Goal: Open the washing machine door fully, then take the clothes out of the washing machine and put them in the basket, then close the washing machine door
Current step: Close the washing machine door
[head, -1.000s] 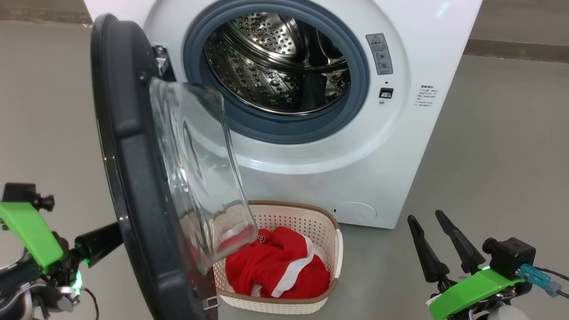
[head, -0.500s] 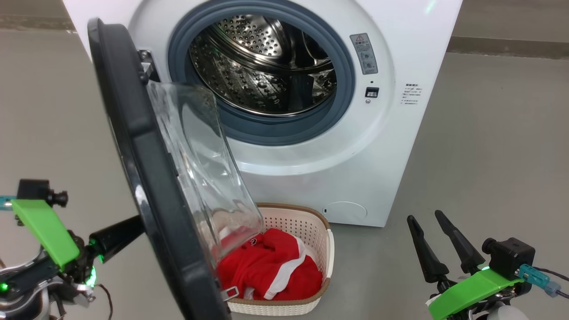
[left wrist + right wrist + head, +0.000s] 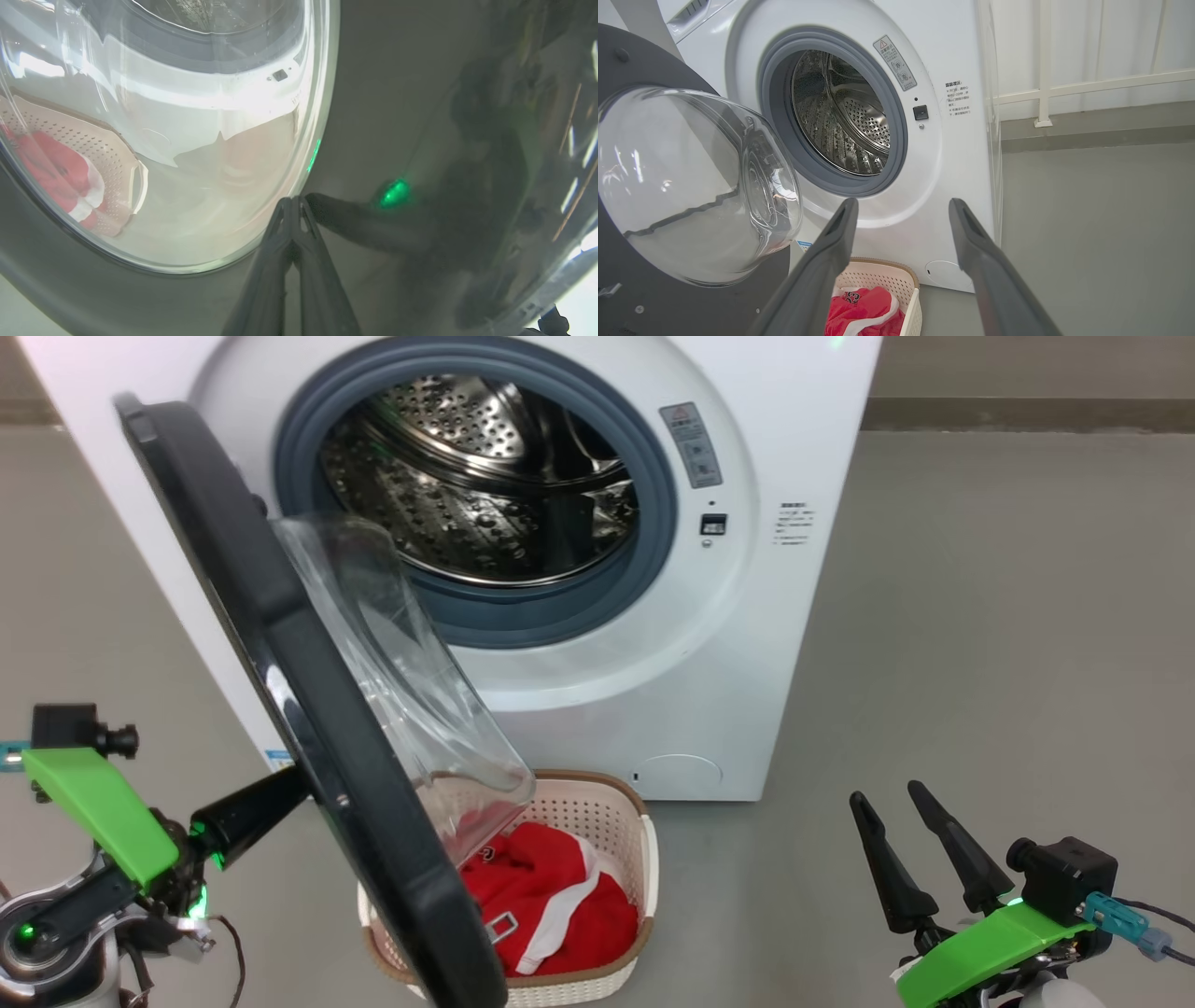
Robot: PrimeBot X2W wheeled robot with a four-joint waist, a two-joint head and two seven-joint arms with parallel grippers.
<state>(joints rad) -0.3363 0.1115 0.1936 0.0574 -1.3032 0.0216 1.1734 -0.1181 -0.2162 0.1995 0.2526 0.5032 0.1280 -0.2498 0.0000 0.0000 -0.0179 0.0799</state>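
Basket [image 3: 646, 868] before the washing machine [image 3: 766, 663], clothes [image 3: 541, 896] in it; the washing machine door [image 3: 243, 579] stands out at left

I count one washing machine [image 3: 794, 644], with one door [image 3: 280, 653] on it, one steel drum [image 3: 467, 495] inside and one grey warning label [image 3: 693, 445]. There is one basket [image 3: 646, 859], holding one heap of red clothes [image 3: 541, 887]; how many garments, I cannot tell. My hands are two, left hand [image 3: 295, 201] and right hand [image 3: 885, 791], two fingers [image 3: 952, 845] each.

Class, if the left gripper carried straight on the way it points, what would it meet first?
The washing machine door: the left gripper's shut fingers point at its glossy outer face, apparently touching it.
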